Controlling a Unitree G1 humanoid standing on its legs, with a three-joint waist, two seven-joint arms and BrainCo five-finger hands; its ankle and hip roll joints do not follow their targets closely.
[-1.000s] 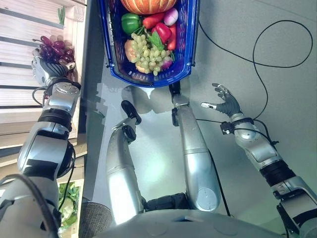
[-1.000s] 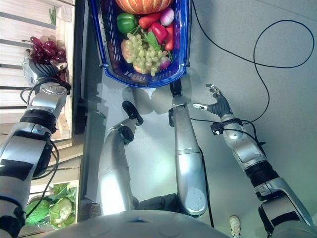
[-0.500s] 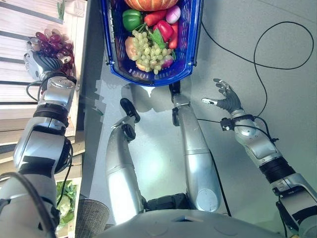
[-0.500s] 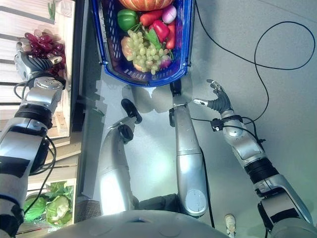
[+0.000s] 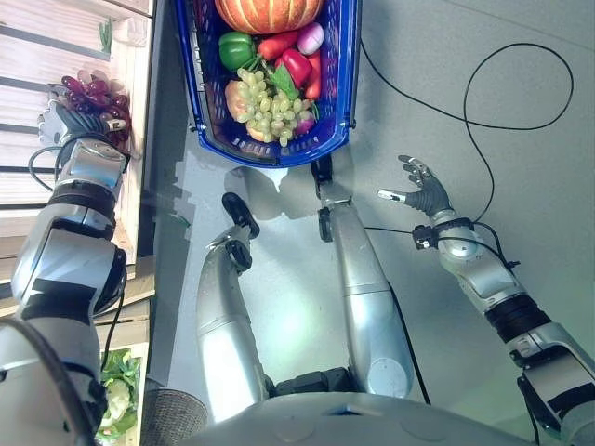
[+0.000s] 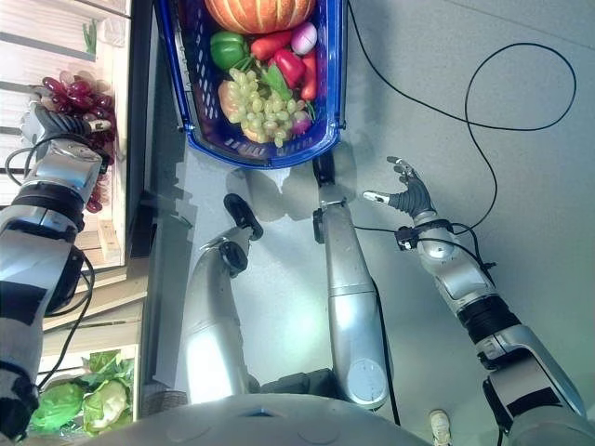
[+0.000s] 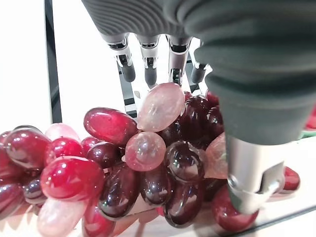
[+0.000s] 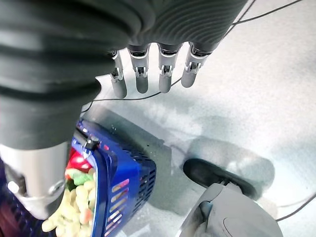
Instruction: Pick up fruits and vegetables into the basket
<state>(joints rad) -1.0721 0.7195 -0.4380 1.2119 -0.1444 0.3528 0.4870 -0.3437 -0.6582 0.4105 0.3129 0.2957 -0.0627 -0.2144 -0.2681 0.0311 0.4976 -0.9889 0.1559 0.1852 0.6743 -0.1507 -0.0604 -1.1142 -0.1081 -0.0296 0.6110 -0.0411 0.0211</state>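
Fruits and vegetables already crowd the blue basket point(image 5: 197, 93) on the floor ahead of us: one pumpkin point(image 5: 265, 13), one bunch of green grapes point(image 5: 265, 104), one green pepper point(image 5: 235, 48) and a few red and purple pieces we cannot count surely. One bunch of red grapes point(image 7: 143, 163) lies on the wooden shelf point(image 5: 28, 65) at our left, well apart from the basket. We judge the reach is in hand: our left hand point(image 5: 67, 119) hangs over that bunch, fingers point(image 7: 150, 74) straight, holding nothing. Next we must close round it and lift. Our right hand point(image 5: 420, 192) hovers spread and empty over bare floor.
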